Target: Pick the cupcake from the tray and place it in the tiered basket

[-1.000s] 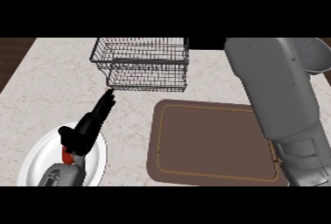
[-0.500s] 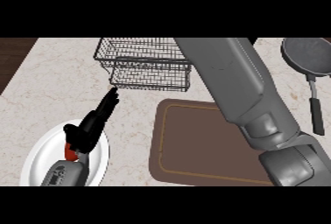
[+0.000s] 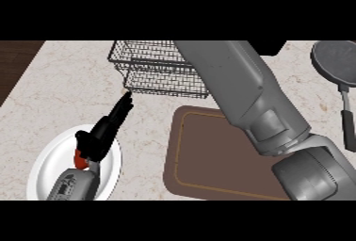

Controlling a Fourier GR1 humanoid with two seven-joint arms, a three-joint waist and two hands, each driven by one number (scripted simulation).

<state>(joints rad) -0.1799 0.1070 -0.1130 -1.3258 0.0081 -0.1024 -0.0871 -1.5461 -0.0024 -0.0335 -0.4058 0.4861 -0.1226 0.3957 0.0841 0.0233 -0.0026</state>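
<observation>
**Marble counter, left hand stretched toward the basket**

Pale marbled counter (image 3: 62, 84) fills the head view, with a strip of dark wood at its far left edge. At the back stands the black wire tiered basket (image 3: 149, 70), its right part hidden behind the grey right forearm (image 3: 243, 89), which rises from the lower right corner and crosses diagonally up to the view's top. The right hand itself cannot be seen (it lies beyond the forearm, out of sight), so whether its fingers are open or closed cannot be told.

The left hand (image 3: 104, 129) comes in from the lower left, its black fingers (image 3: 124, 104) straight and extended, holding nothing. Their tips point at the basket's lower left corner and lie just beside it. Behind the fingers, under the palm and wrist, sits a white plate (image 3: 52, 160), and a small red thing (image 3: 81, 162) shows on it close against the wrist.

To the right of the fingers lies the brown tray (image 3: 208, 160), its far edge near the basket's front. No cupcake is visible on it or anywhere else. Well to the right of the fingers, past the forearm, a dark frying pan (image 3: 337, 59) rests with its handle pointing toward the viewer.
</observation>
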